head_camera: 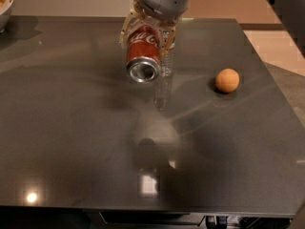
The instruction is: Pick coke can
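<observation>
The red coke can with white script hangs in the air above the dark table, lying on its side with its silver end facing me. My gripper comes down from the top of the view and is shut on the can, its pale fingers around both sides of it. The can is well clear of the table top, and its shadow falls on the surface below.
A clear plastic water bottle stands just behind and right of the can, partly hidden by the gripper. An orange ball-like fruit lies to the right. A white bowl sits at the far left corner. The table's right edge runs near the fruit.
</observation>
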